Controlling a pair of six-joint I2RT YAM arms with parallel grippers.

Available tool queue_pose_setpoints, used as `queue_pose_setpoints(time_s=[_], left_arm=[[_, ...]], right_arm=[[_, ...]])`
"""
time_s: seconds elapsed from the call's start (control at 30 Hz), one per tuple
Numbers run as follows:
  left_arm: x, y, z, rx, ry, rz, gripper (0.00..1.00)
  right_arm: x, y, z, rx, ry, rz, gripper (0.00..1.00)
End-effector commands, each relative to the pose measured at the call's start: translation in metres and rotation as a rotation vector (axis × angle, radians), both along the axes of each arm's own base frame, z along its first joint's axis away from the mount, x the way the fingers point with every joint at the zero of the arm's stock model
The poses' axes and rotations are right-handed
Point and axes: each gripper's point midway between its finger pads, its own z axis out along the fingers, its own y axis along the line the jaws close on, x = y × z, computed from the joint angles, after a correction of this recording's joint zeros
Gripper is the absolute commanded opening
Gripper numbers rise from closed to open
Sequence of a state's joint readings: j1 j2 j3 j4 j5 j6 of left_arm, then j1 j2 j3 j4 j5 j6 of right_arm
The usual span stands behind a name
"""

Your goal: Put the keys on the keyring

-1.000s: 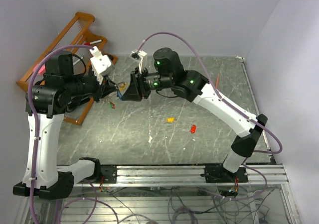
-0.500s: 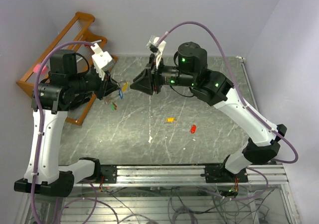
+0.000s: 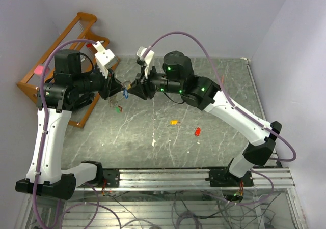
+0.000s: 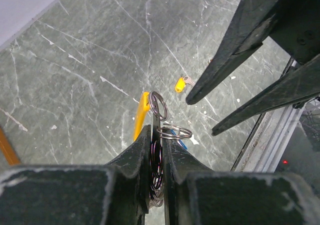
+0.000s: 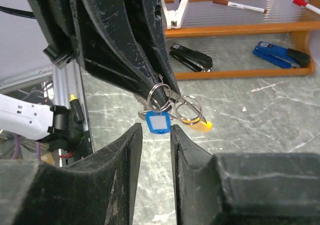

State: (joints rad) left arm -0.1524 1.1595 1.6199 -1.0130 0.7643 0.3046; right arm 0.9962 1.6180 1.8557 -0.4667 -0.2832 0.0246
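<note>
Left gripper (image 4: 156, 132): fingers pressed together, pinching the keyring (image 4: 158, 105); raised above the table (image 3: 112, 142), upper left of centre in the top view

Keyring: silvery wire loops standing out past the left fingertips, held off the table; yellow piece (image 4: 141, 116) hangs on it at one side, blue tag (image 5: 158, 122) hangs below the loops

Right gripper (image 3: 133, 86): fingers spread, pinching nothing; tips face the left gripper, just beside the keyring; in the right wrist view the blue tag sits directly above the gap between its fingers

Orange key (image 3: 174, 122): loose on the table, centre of the top view

Red key (image 3: 197, 132): loose, lower right of the orange key, apart from it

Green key (image 3: 120, 107): hanging from the keyring, below the two grippers

Wooden rack (image 3: 76, 33): upper left corner; black stapler (image 5: 191, 56) and blue stapler (image 5: 280, 55) lie in it
</note>
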Motion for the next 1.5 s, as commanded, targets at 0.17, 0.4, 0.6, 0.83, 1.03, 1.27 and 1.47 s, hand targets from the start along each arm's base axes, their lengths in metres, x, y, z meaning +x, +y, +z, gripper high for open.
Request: queue_pose_setpoints(time_s=[0.17, 0.4, 0.6, 0.83, 1.03, 1.27, 1.47], left_arm=[[0.003, -0.004, 0.012, -0.035, -0.034, -0.014, 0.07], [0.004, -0.003, 0.010, -0.030, -0.029, -0.009, 0.07], [0.005, -0.004, 0.013, -0.035, -0.032, -0.012, 0.07], [0.005, -0.004, 0.013, -0.034, -0.035, -0.010, 0.07], [0.004, -0.004, 0.014, -0.034, -0.035, -0.012, 0.07], [0.003, -0.003, 0.013, -0.030, -0.037, -0.012, 0.07], [0.001, -0.003, 0.013, -0.024, -0.044, -0.024, 0.07]], right_arm=[[0.010, 0.012, 0.019, 0.033, -0.069, -0.012, 0.28], [0.008, 0.019, 0.024, 0.040, -0.078, 0.002, 0.26], [0.007, 0.023, 0.021, 0.033, -0.072, 0.012, 0.26], [0.007, 0.026, 0.016, 0.023, -0.060, 0.014, 0.26], [0.009, 0.026, 0.014, 0.017, -0.063, 0.006, 0.22], [0.009, 0.025, 0.016, 0.025, -0.054, -0.001, 0.11], [0.010, 0.021, 0.019, 0.032, -0.062, -0.014, 0.06]])
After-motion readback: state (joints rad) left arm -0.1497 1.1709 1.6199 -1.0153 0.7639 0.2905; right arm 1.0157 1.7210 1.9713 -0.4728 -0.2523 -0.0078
